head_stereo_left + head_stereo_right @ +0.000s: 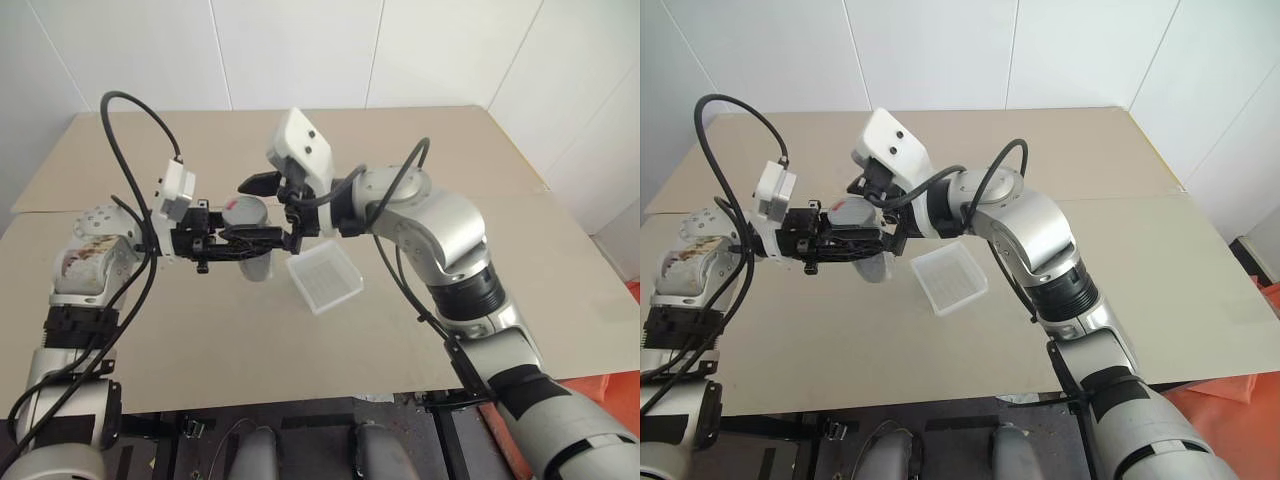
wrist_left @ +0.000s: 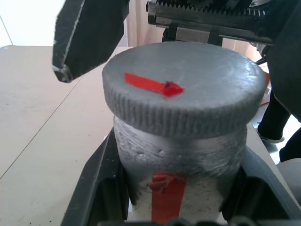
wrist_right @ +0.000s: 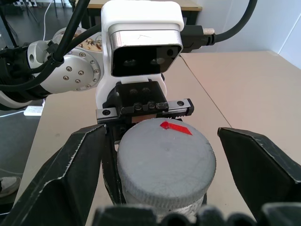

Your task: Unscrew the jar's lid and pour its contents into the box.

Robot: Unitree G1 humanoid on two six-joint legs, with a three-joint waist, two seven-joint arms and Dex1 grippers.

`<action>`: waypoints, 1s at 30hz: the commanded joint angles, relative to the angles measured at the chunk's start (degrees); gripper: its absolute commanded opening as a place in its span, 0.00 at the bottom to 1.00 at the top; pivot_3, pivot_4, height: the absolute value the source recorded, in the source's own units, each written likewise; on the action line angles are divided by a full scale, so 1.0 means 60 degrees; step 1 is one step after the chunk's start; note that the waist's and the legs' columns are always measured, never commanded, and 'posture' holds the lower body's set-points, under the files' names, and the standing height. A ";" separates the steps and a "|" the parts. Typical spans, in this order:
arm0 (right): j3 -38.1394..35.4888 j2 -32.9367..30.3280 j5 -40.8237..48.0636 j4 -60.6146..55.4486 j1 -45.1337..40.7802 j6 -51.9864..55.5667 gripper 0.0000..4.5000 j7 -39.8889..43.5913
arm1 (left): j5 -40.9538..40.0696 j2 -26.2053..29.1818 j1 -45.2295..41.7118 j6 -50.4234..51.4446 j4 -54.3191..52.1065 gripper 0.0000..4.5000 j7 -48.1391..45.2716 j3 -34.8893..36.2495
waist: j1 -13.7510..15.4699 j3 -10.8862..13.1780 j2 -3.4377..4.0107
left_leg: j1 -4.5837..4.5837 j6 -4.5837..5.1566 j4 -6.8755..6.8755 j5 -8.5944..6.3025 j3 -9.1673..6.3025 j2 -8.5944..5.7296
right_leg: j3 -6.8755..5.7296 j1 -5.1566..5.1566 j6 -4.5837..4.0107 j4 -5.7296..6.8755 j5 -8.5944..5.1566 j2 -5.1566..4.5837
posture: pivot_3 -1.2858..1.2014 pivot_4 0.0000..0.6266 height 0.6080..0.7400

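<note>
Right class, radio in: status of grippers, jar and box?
Left gripper shut on jar, held above table. Right gripper open, fingers either side of lid, lid on. Box on table, nothing in the way.

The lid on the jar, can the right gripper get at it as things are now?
Probably yes. The right gripper is open, its fingers standing apart on either side of the lid with nothing between. The left gripper is shut on the jar lower down, leaving the lid free.
</note>
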 commanded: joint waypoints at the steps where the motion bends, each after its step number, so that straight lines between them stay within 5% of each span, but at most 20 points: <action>1: -0.0109 0.0021 -0.0002 -0.0188 -0.0134 -0.0136 0.71 0.0062 | -0.0090 0.0196 -0.0013 -0.0093 -0.0347 0.44 0.0011 0.0302 | 0.0001 0.0000 0.0000 | 0.0000 0.0000 0.0000 0.0000 0.0000 0.0000 | 0.0000 0.0000 0.0000 0.0000 0.0000 0.0000 | 0.52 0.24 1.00; 3: -0.0125 0.0039 -0.0017 -0.0174 -0.0138 -0.0112 0.61 0.0022 | -0.0085 0.0203 0.0001 -0.0085 -0.0364 0.44 0.0013 0.0291 | 0.0001 0.0000 0.0000 | 0.0000 0.0000 0.0000 0.0000 0.0000 0.0000 | 0.0000 0.0000 0.0000 0.0000 0.0000 0.0000 | 0.52 0.24 1.00; 18: -0.1529 -0.0365 0.1004 0.0355 -0.0884 0.0907 0.61 -0.0033 | 0.0126 0.0041 0.0147 -0.0420 -0.0264 0.44 -0.0038 0.0049 | 0.0010 0.0000 0.0000 | 0.0000 0.0000 -0.0001 0.0000 0.0000 0.0000 | 0.0000 0.0000 0.0000 -0.0002 0.0000 0.0000 | 0.52 0.24 1.00; 27: -0.3070 -0.2073 0.1042 -0.0424 0.0210 0.1428 0.61 -0.1007 | 0.0141 -0.0126 0.0234 -0.0525 -0.0170 0.44 0.0077 0.0162 | 0.0147 0.0000 -0.0001 | -0.0003 0.0000 -0.0003 0.0000 0.0001 -0.0003 | -0.0005 0.0002 0.0000 -0.0007 0.0000 -0.0007 | 0.52 0.24 1.00; 28: -0.3225 -0.2326 0.1028 -0.0668 0.0562 0.1387 0.61 -0.1078 | 0.0131 -0.0139 0.0268 -0.0530 -0.0181 0.44 0.0099 0.0184 | 0.0182 0.0000 -0.0001 | -0.0003 0.0000 -0.0003 0.0000 0.0001 -0.0003 | -0.0005 0.0004 0.0000 -0.0009 0.0000 -0.0007 | 0.52 0.00 1.00; 30: -0.3671 -0.2784 0.1029 -0.1197 0.1572 0.1250 0.61 -0.1231 | 0.0106 -0.0160 0.0363 -0.0534 -0.0219 0.44 0.0186 0.0260 | 0.0208 -0.0410 -0.0012 | -0.0073 -0.0009 -0.0017 0.0006 0.0003 -0.0017 | -0.0004 -0.0073 0.0001 -0.0012 0.0001 -0.0020 | 0.52 0.00 1.00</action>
